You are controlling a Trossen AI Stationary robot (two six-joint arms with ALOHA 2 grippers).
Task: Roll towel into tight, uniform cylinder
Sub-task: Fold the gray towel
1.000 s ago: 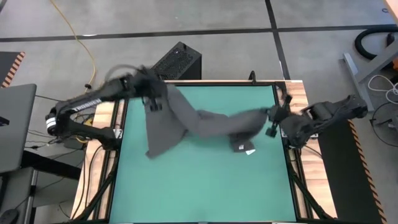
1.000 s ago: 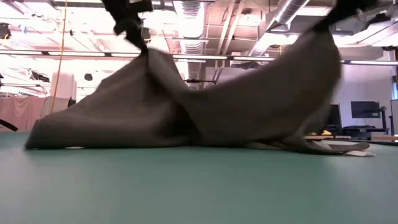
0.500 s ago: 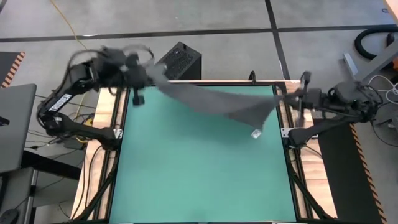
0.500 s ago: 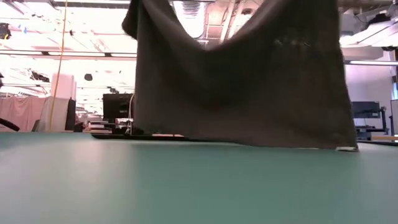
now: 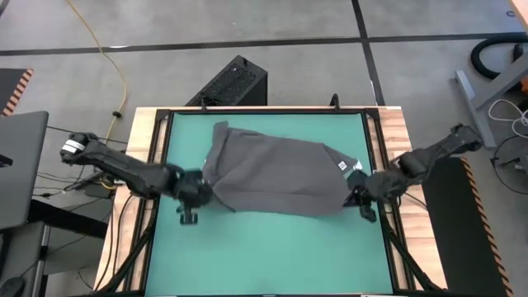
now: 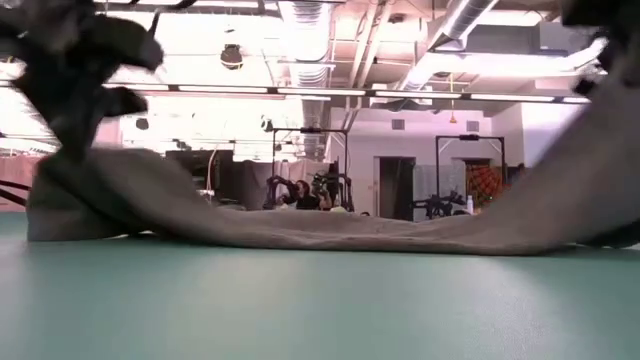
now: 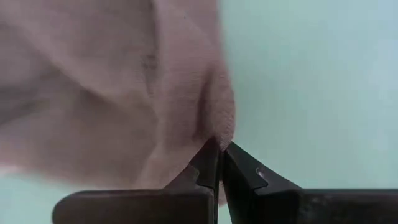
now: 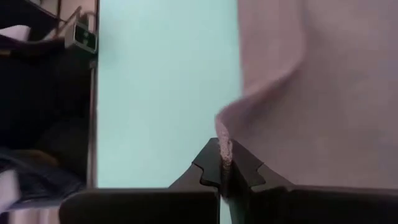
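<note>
The dark grey towel [image 5: 276,175] lies spread across the far half of the green mat [image 5: 264,256]. Its white tag [image 5: 341,165] is near the right end. My left gripper [image 5: 202,191] is shut on its near left corner. My right gripper [image 5: 355,198] is shut on its near right corner. In the low view the towel's middle [image 6: 330,235] rests on the mat, and both ends rise toward the grippers. My left gripper pinches the towel's near left corner [image 7: 219,134] between its two fingertips, slanting down from the table's left. That corner is held a little above the mat, and the cloth runs down from it onto the table. My right gripper pinches the near right corner by its edge [image 8: 224,140] between its fingertips, slanting down from the table's right. The corner is raised and the cloth slopes down from it to the mat.
The near half of the mat is bare green. Wooden rails [image 5: 140,165] and a black frame border the mat on both sides. A black box [image 5: 235,82] sits beyond the far edge and a grey panel on a stand off to the left.
The towel was bunched on the mat, then both grippers swung it up so it hung in the air over the far edge. They have now come down and toward the near edge, and the towel lies spread out flat. Both grippers stayed shut on its corners.
</note>
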